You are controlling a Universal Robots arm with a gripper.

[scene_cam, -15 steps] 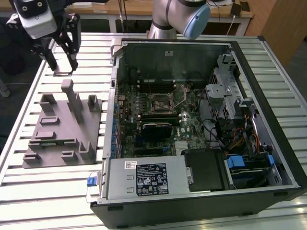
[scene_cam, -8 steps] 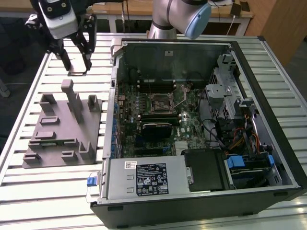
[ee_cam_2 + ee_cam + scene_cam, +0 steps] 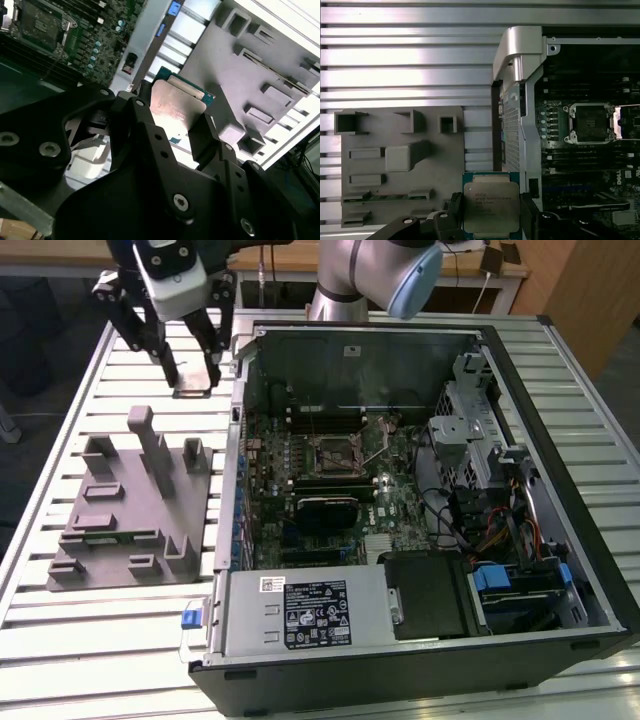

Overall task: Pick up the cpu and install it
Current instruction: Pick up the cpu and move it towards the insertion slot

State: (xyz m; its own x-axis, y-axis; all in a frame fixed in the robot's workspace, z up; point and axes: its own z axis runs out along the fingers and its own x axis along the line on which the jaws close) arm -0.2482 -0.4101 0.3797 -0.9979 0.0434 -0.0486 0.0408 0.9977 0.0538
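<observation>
Cpu (image 3: 491,207): flat square, pale silver metal lid on a thin green rim; held aloft over the table, just beside the case's corner.
Gripper (image 3: 190,375): black angular fingers (image 3: 454,212) pinching the cpu by two opposite edges, pointing downward at the exterior view's upper left.
Fixture (image 3: 120,510): matte grey plastic slab, upright posts, rectangular pockets.
Table (image 3: 50,640): ribbed aluminium slats.
Case (image 3: 560,440): open black steel tower, lying on its side.
Socket (image 3: 335,452): square, metal-framed, on the green board.
Arm (image 3: 350,270): silver tube, pale blue joint cap, at the far edge.

Fixture (image 3: 120,510) beside case (image 3: 400,680); cpu (image 3: 491,207) above table (image 3: 100,640)
</observation>
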